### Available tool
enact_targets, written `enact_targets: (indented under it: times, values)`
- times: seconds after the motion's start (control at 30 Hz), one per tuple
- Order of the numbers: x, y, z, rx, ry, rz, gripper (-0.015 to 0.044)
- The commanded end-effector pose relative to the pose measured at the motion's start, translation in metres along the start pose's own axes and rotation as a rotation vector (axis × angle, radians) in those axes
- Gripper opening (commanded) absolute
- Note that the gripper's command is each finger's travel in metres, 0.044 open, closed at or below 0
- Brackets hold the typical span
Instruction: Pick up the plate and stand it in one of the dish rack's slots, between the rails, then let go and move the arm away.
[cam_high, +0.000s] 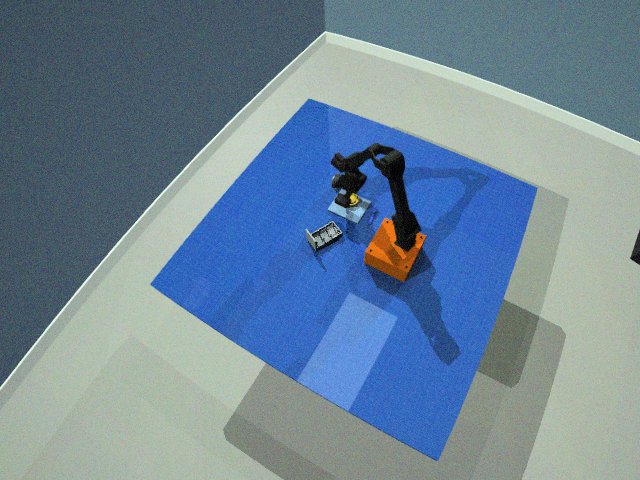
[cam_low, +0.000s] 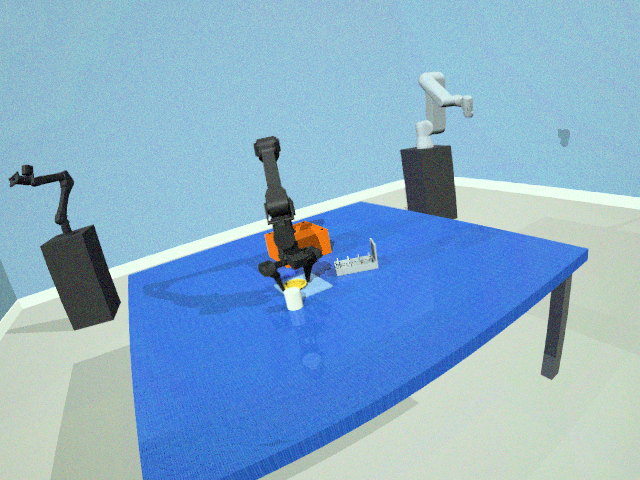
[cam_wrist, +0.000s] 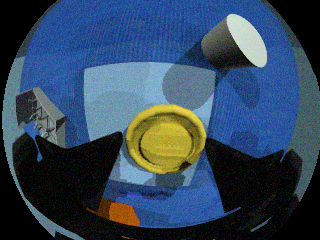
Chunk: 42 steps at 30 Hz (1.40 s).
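Observation:
The yellow round plate (cam_high: 354, 198) (cam_low: 296, 283) (cam_wrist: 167, 142) lies flat on the light blue square mat (cam_high: 355, 215) (cam_low: 321, 286) (cam_wrist: 104, 95). My gripper (cam_low: 295, 285) (cam_wrist: 165, 140) is open and points down at the plate, with one fingertip on each side of its rim in the wrist view. It holds nothing. Whether the fingertips touch the rim I cannot tell. The grey dish rack (cam_high: 325, 236) (cam_low: 356, 266) (cam_wrist: 48, 116) stands on the table beside the mat, with a tall panel at one end and short rails across it. No plate is in its slots.
A white cup (cam_low: 293, 299) (cam_wrist: 235, 42) stands close to the plate, just beyond the mat's edge, near one finger. The orange base (cam_high: 392, 255) (cam_low: 302, 240) (cam_wrist: 120, 212) of the arm stands on the blue table (cam_high: 248, 232) (cam_low: 413, 310). Two other robots stand on dark pedestals beyond the table.

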<state>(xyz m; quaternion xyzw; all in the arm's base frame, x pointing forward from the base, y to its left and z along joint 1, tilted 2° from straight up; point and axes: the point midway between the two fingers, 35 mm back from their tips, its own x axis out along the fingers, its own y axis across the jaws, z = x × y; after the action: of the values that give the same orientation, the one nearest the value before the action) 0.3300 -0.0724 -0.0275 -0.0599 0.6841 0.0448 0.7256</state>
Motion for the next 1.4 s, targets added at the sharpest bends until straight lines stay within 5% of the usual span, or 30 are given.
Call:
enact_targets:
  times: [0.0,0.6,1.0,1.37]
  values:
    - [0.004,0.0,-0.001,-0.003,0.004,-0.004,0.0393]
    - [0.004,0.0,-0.001,-0.003,0.004,-0.004,0.0317]
    - [-0.053,-0.005,0.011,-0.003,0.002,-0.005,0.0002]
    - [-0.115,-0.005,0.015,-0.003,0.002,-0.005,0.0]
